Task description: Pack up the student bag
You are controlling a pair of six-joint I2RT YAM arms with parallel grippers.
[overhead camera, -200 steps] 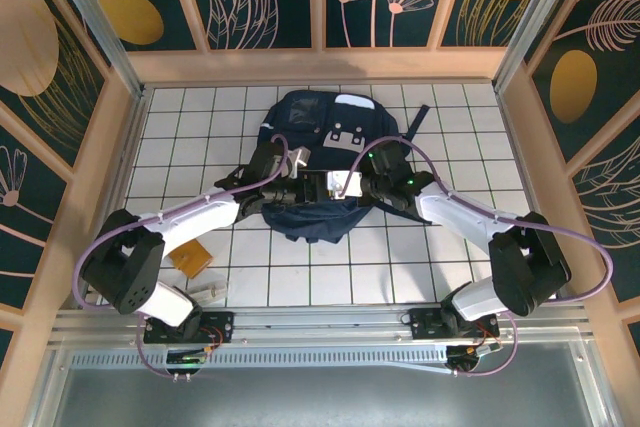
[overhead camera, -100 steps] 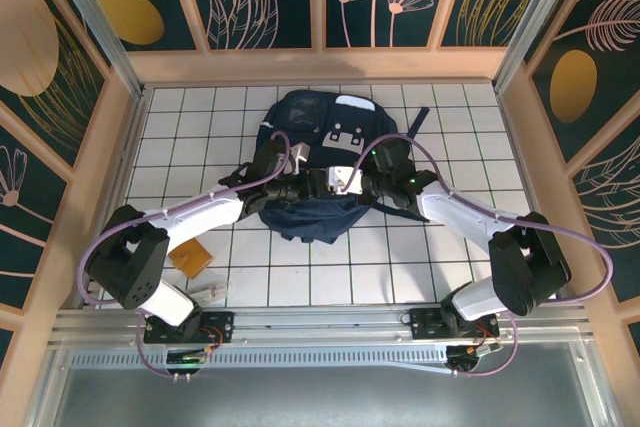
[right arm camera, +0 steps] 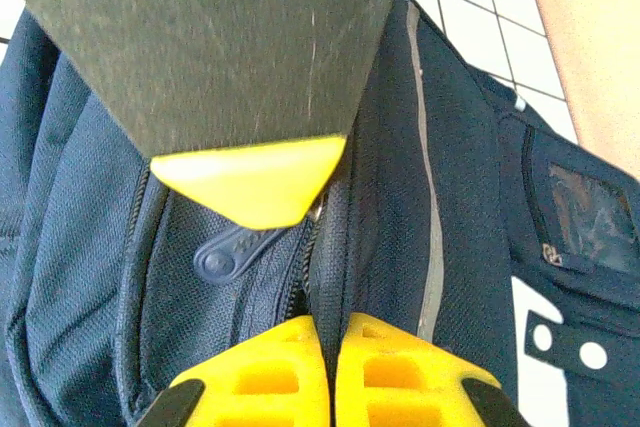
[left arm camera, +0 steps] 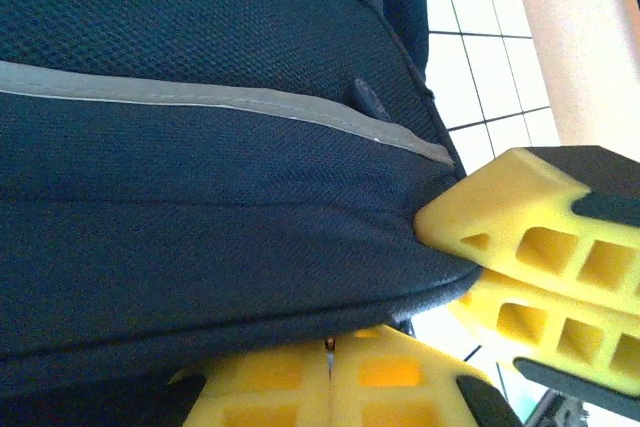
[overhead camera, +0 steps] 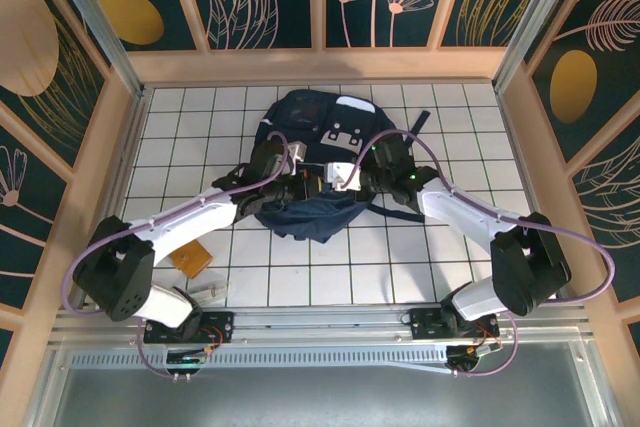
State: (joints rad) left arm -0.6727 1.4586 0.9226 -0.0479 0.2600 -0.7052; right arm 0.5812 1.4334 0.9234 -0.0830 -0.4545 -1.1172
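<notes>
The student bag [overhead camera: 310, 117] lies on the surface [overhead camera: 200, 127] toward its far edge, and both hands meet at its near end — left hand [left arm camera: 328, 362] shut at the zip's metal pull, right hand [right arm camera: 328, 347] pinched shut on the zip seam [right arm camera: 300, 277] — likely to spread the opening for packing.

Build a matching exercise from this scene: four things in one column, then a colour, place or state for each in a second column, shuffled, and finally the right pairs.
Things
1. student bag
2. reflective stripe
3. right gripper
4. tan flat block

Descriptions
A. pale grey, running across navy fabric
B. on the tiled table, beside the left arm
C. shut, at the zipper
D. dark navy, largest item

Pairs: 1-D, 2-A, 3-C, 4-B
</notes>
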